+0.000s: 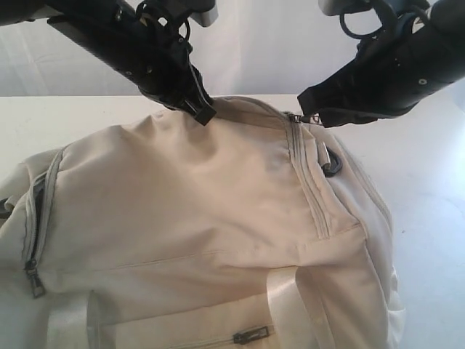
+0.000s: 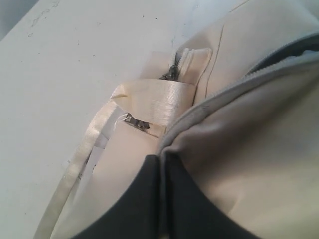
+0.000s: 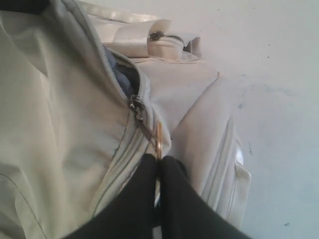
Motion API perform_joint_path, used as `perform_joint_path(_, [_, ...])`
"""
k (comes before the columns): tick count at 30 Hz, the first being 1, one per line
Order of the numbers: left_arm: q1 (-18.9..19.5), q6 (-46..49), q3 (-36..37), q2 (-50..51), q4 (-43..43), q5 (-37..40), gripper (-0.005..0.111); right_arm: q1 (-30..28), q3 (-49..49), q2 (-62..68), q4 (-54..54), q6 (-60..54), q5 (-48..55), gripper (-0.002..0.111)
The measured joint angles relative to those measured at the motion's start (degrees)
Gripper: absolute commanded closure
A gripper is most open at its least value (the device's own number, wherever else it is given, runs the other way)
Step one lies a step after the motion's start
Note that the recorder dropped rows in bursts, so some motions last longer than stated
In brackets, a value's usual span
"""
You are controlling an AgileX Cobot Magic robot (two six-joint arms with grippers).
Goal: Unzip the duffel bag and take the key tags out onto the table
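The duffel bag point(image 1: 218, 218) is lying slumped across the white bench point(image 1: 429, 218), filling most of the exterior view; the left fingers point(image 2: 134, 199) are clenching a fold of its cream fabric along the upper ridge, just beside the main zipper; the right fingers point(image 3: 184, 199) are pinching the thin metal zipper pull point(image 3: 158, 137), with a short dark gap point(image 3: 127, 74) showing open behind the slider. The key tags are not showing anywhere; probably they are sitting inside. The cloth is looking soft and slack, likely bunching under any tug; bracing the fabric close to the slider is seeming the sound hold, and the slim pull is looking liable to slip.
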Motion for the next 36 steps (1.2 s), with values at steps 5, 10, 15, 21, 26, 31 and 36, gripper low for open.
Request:
perform_joint_path(5, [0.0,0.1,0.0,0.0,-1.5,1.9,0.107,0.0,0.5,-0.5,0.2,0.0,1.5,0.108])
perform_joint_path(10, [0.5,7.7,0.0,0.0,-9.9,8.8,0.107,0.0,2.2,-0.7,0.5,0.0,0.2,0.108])
perform_joint_path(15, [0.6,11.5,0.0,-1.0,-15.9,11.9,0.107,0.0,3.5,-0.7,1.8,0.0,-1.8,0.108])
perform_joint_path(21, [1.1,12.4,0.0,-5.3,-18.0,11.3,0.107,0.0,4.6,0.9,2.0,0.0,-3.0,0.108])
perform_joint_path(26, [3.3,11.3,0.0,-6.5,-18.3,10.6,0.107,0.0,4.8,1.7,3.3,-0.1,-2.7,0.108])
perform_joint_path(31, [5.5,10.5,0.0,-6.5,-19.4,10.0,0.107,0.0,4.8,0.5,4.5,-0.5,-0.1,0.108])
perform_joint_path(36, [6.1,10.4,0.0,-6.5,-20.2,9.0,0.107,0.0,5.0,-4.5,4.7,-0.5,2.7,0.108])
